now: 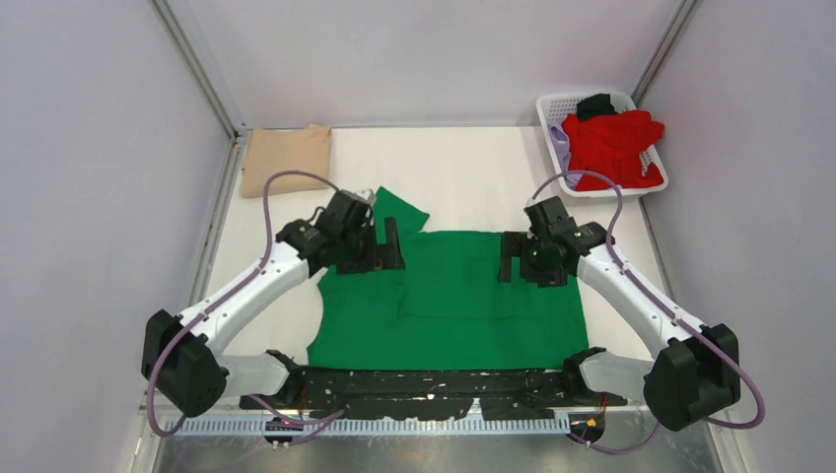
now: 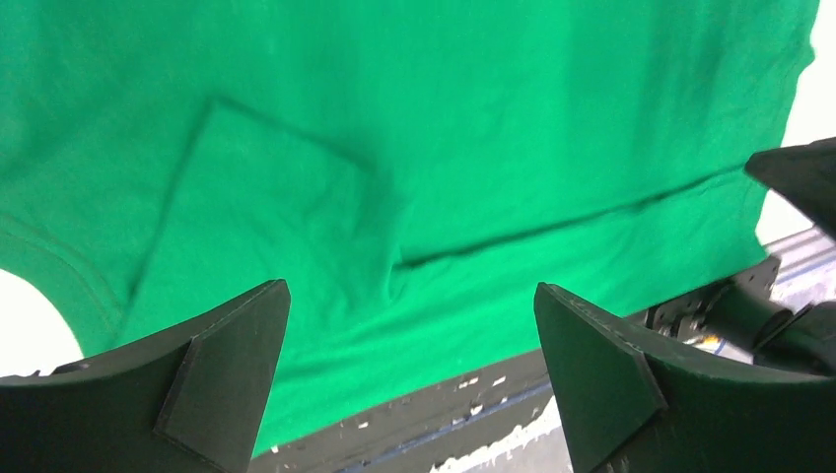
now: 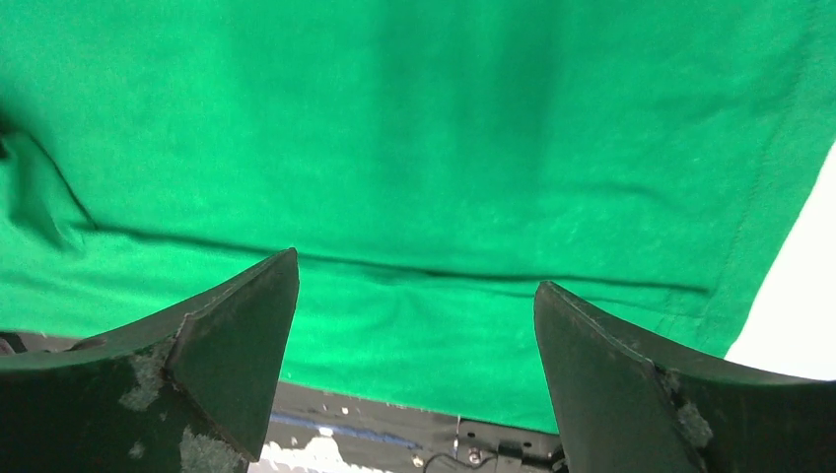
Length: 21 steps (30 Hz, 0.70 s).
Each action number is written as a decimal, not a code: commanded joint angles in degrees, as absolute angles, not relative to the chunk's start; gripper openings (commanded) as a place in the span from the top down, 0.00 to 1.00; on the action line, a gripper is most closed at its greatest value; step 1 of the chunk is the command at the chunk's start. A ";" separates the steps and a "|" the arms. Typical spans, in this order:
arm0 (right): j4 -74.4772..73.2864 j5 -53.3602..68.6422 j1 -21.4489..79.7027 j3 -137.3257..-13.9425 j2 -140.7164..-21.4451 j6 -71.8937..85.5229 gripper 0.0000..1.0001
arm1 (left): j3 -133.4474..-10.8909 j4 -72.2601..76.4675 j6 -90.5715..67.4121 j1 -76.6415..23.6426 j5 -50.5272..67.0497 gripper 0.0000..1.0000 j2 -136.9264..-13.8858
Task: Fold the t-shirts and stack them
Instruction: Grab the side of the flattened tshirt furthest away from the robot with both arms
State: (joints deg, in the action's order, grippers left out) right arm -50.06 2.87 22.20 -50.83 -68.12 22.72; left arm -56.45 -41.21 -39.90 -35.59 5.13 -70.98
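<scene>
A bright green t-shirt (image 1: 463,301) lies spread on the white table, its near hem at the black strip by the arm bases, one sleeve sticking out at its far left. My left gripper (image 1: 380,246) is open and empty above the shirt's far left part. My right gripper (image 1: 520,258) is open and empty above its far right part. Both wrist views show the green cloth (image 2: 424,148) (image 3: 424,138) below wide-apart jaws. A folded tan t-shirt (image 1: 288,158) lies at the far left. A red t-shirt (image 1: 616,146) sits in the white basket with lilac (image 1: 559,138) and black (image 1: 594,104) garments.
The white lattice basket (image 1: 554,102) stands at the far right corner. Grey walls close the table at back and sides. A black strip (image 1: 434,382) and a white cable rail run along the near edge between the arm bases.
</scene>
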 commanded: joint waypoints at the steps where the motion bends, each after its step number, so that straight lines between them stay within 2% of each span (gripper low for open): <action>1: -45.30 2.91 16.22 -52.06 -67.70 21.77 0.05 | -67.75 -40.29 -33.56 -29.73 0.94 0.01 -80.44; 6: -37.67 1.75 9.04 -52.53 -68.92 22.57 0.05 | -85.18 -39.38 -28.56 -21.19 3.42 0.00 -98.18; 15: -33.72 0.37 4.03 -52.83 -73.12 23.19 0.04 | -129.88 -53.03 -22.95 -15.12 11.31 0.00 -132.70; 18: -33.14 1.13 2.97 -52.30 -73.66 23.36 0.04 | -135.67 -50.75 -23.69 -14.28 14.78 0.00 -139.22; 21: -32.62 1.67 2.08 -52.21 -74.05 23.40 0.05 | -135.90 -48.31 -26.82 -13.50 18.52 0.00 -141.91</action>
State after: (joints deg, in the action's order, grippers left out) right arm -35.48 1.39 3.07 -51.13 -73.89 22.85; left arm -133.10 -47.88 -25.34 -14.17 11.66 -139.70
